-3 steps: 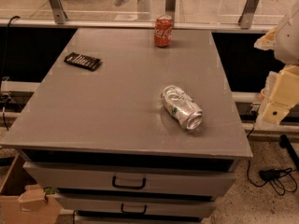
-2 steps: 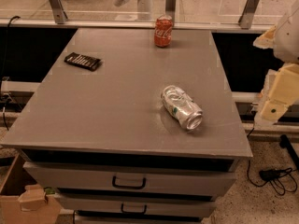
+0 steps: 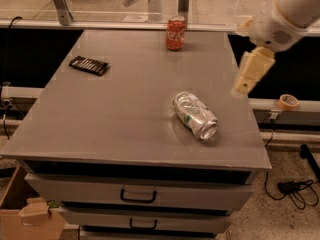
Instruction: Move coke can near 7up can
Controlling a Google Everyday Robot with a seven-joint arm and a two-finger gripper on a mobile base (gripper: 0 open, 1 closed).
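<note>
Gripper [image 3: 248, 75] at table [image 3: 125, 109] edge — arm [image 3: 286, 14] cropped, coke can [image 3: 176, 33], 7up can [image 3: 195, 115] apart

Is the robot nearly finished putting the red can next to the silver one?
Not nearly. Done: nothing yet. The coke can stands at the far edge of the table, well apart from the 7up can, which lies on its side nearer the front. In hand: the pincer hangs in the air by the right edge, touching neither can. Left: reach the coke can, grab it, and set it beside the 7up can.
</note>
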